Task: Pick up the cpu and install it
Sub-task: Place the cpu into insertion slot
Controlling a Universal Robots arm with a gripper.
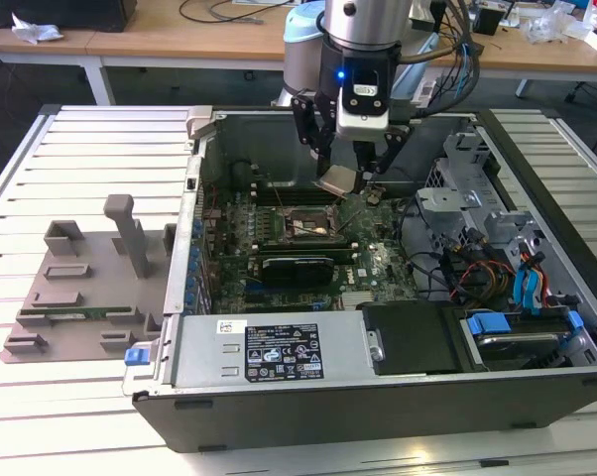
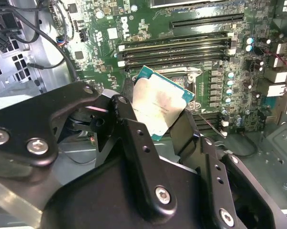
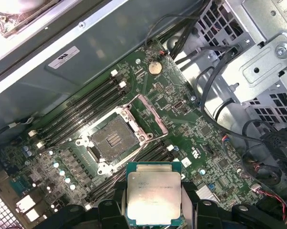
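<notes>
At the middle of the tabletop (image 1: 80, 149), within the open computer case (image 1: 279, 352) and above its motherboard (image 3: 215, 157), the end effector (image 1: 350, 171) hovers near, not over, the bare socket (image 3: 113, 140), pinching the cpu (image 3: 154, 195) by two opposite edges. The chip hangs tilted. Lowered so, one corner would likely strike first and bend contacts, or the thin-edged hold could slip.
</notes>
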